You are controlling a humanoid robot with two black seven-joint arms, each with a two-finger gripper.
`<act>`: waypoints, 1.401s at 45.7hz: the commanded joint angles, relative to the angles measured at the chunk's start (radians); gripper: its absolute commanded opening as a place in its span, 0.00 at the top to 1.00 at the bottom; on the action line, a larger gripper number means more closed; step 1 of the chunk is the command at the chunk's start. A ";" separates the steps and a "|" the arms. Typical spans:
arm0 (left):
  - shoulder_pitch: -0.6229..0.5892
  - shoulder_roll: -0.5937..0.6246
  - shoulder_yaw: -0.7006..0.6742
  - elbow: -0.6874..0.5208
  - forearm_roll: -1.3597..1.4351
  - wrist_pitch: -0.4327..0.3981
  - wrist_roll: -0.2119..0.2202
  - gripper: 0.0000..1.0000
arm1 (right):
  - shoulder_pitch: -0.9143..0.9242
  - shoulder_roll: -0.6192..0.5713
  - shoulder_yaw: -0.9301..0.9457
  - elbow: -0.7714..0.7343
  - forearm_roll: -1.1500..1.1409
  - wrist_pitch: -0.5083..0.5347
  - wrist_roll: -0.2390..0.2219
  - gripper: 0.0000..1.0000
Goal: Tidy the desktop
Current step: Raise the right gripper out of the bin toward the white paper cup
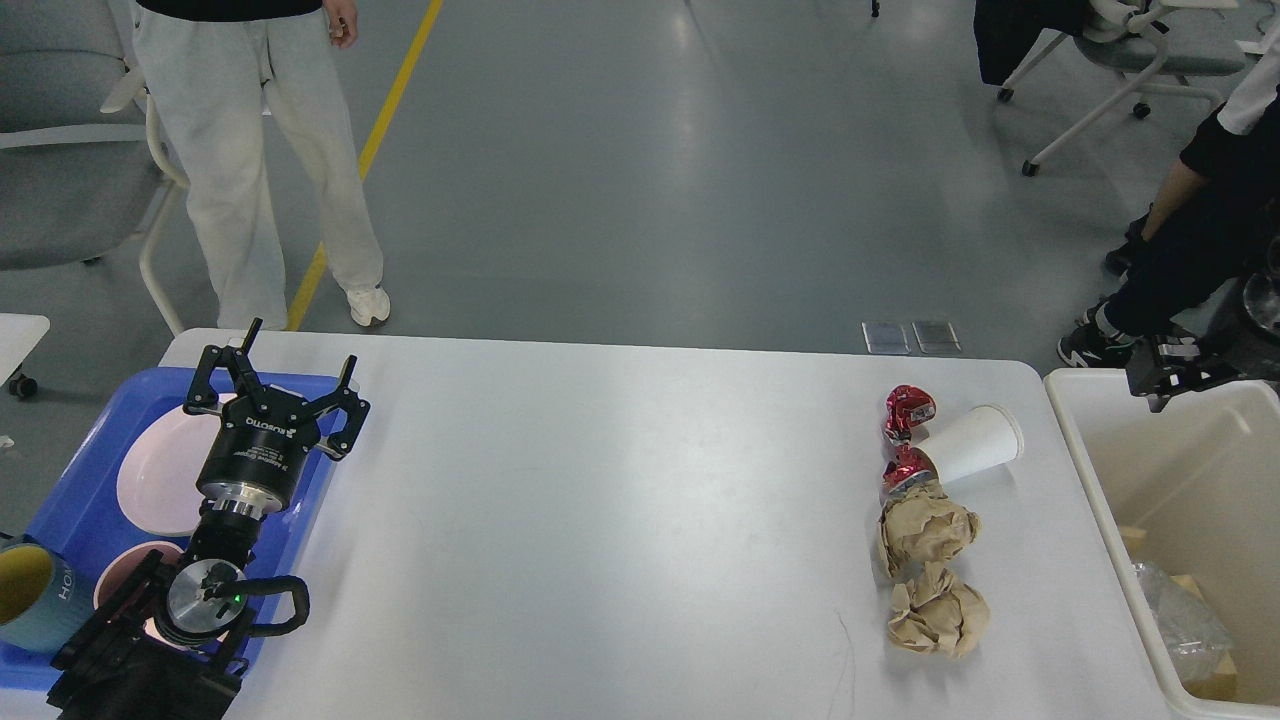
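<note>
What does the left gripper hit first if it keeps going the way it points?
Likely nothing on the table: the left gripper, open above the blue tray and pink plate, points past the desktop's far edge. Height is unclear.

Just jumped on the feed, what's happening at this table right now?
Neither arm holds anything. The left gripper hangs open over the blue tray of dishes. The right gripper is above the bin; its state is unclear. A paper cup on its side, crushed red cans and paper wads remain on the desktop.
</note>
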 commanded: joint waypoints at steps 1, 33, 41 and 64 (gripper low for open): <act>0.000 0.000 0.000 0.001 0.000 0.000 0.000 0.03 | 0.196 0.124 -0.085 0.175 0.012 0.084 0.000 0.00; 0.000 0.002 -0.002 0.000 0.000 0.000 -0.002 0.03 | 0.731 0.129 -0.157 0.554 0.313 0.085 -0.008 0.00; 0.000 0.002 -0.002 0.000 0.000 0.000 0.000 0.03 | 0.730 0.138 -0.149 0.550 0.333 0.075 -0.026 0.00; 0.000 0.000 0.000 0.000 0.000 0.000 0.000 0.03 | 0.083 0.058 0.073 0.173 0.360 -0.244 -0.020 0.00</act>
